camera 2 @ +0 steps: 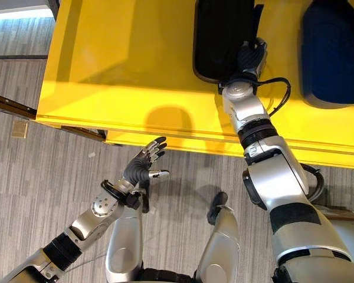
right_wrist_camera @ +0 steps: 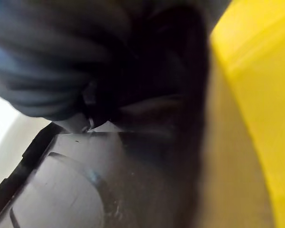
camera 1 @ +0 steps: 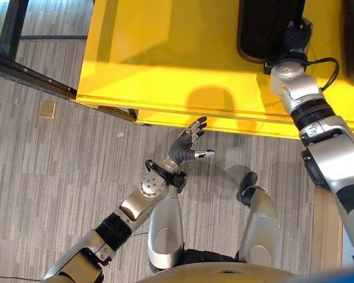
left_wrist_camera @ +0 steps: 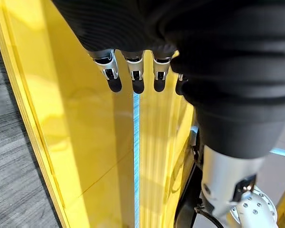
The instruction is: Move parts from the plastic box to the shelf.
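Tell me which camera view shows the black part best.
The right eye view: the black part lies on the yellow surface, under the right hand. The left eye view crops it at the top; the right wrist view shows a blurred close-up.

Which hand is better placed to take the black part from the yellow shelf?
The right hand: it already reaches onto the black part on the yellow shelf. The left hand hangs open, over the floor.

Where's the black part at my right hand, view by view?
Left eye: black part at the top, right of centre, by the right hand.
Right eye: top centre.
Left wrist: cannot pick it out.
Right wrist: dark moulded surface, lower left.
Shared landmark: the yellow shelf it lies on.
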Robot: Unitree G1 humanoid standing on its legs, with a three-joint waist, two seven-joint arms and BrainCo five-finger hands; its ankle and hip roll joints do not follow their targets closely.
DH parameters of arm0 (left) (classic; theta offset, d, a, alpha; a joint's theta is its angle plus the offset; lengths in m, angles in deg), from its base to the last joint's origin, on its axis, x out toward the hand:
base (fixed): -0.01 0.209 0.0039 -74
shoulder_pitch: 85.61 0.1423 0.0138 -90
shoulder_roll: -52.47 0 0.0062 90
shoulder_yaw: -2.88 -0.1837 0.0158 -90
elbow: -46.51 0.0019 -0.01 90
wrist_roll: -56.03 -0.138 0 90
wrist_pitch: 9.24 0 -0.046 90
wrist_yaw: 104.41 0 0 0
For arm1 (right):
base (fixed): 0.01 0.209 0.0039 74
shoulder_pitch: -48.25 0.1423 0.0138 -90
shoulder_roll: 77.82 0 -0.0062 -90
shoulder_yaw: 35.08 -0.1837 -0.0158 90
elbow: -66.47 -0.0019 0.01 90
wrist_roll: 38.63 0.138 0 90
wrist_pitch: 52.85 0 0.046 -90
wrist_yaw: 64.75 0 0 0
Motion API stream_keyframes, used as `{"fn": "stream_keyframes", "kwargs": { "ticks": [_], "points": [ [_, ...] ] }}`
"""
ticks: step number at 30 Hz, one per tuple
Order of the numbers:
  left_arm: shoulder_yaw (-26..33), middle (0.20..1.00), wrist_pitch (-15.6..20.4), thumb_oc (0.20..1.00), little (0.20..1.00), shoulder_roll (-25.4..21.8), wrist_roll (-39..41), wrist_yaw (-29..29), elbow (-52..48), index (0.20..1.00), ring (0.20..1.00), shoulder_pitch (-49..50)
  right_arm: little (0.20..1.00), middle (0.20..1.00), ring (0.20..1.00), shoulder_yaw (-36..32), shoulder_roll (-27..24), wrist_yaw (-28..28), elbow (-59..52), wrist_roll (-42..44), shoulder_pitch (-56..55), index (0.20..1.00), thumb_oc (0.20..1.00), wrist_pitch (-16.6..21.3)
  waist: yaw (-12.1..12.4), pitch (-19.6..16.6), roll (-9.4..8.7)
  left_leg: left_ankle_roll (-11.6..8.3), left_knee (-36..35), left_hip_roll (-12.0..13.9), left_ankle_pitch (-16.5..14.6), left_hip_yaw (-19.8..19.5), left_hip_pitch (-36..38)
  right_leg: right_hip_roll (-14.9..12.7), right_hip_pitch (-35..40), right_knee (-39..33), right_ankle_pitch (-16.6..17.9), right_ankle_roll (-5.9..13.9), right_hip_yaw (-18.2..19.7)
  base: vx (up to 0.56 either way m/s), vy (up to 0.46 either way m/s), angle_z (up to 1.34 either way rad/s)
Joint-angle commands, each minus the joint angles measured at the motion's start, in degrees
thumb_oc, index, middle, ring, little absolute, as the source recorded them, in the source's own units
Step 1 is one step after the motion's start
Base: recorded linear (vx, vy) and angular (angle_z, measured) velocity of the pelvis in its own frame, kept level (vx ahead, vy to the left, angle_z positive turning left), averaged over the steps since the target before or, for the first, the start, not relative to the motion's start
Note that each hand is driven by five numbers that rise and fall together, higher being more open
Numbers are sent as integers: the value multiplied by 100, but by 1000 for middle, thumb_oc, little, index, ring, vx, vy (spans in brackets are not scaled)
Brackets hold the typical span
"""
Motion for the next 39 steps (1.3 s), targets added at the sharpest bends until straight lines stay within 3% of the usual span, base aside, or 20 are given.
{"fn": "stream_keyframes", "kwargs": {
  "ticks": [1,9,16,35,36,37,39],
  "points": [
    [-243,1000,370,1000,1000,123,-101,86,-498,1000,1000,84,200,200,200,-118,-3,37,48,170,-514,200,200,-57,98,-61,117,187,121,10,-515,543,382,247,40,459,-239,-120,-102,7,-3,-5],
    [-252,1000,422,1000,1000,151,-131,166,-482,1000,1000,99,200,200,200,-190,31,142,-96,254,-786,200,200,-124,26,-61,109,196,102,-21,-530,575,461,282,90,417,-235,-119,-47,1,12,-5],
    [-195,1000,457,1000,1000,168,-125,225,-473,1000,1000,99,200,200,200,-160,78,99,-299,-450,-1030,200,200,-120,-23,-61,114,200,82,4,-522,613,491,271,89,375,-200,-100,-23,1,4,-1],
    [-250,1000,417,1000,1000,208,-139,297,-424,1000,1000,48,200,200,200,-88,101,62,-242,-802,-972,200,200,-174,-16,-61,195,205,124,-35,-520,572,422,229,22,433,-205,-101,-22,0,0,0],
    [-249,1000,417,1000,1000,206,-132,285,-417,1000,1000,47,398,398,398,-83,99,56,-230,-770,-964,398,398,-172,-13,-61,199,204,123,-34,-518,572,419,228,17,436,-205,-101,-24,0,0,0],
    [-244,1000,404,1000,1000,195,-131,252,-433,1000,1000,62,1000,1000,1000,-84,90,-9,-229,-723,-967,1000,1000,-139,-10,-61,210,204,120,-36,-515,567,414,219,9,445,-207,-102,-29,0,0,0],
    [-244,1000,411,1000,1000,191,-126,221,-434,1000,1000,88,1000,1000,1000,-131,81,-55,-241,-632,-984,1000,1000,-51,-8,-61,224,208,97,-50,-510,570,428,215,17,438,-205,-98,-33,0,0,0]
  ]
}}
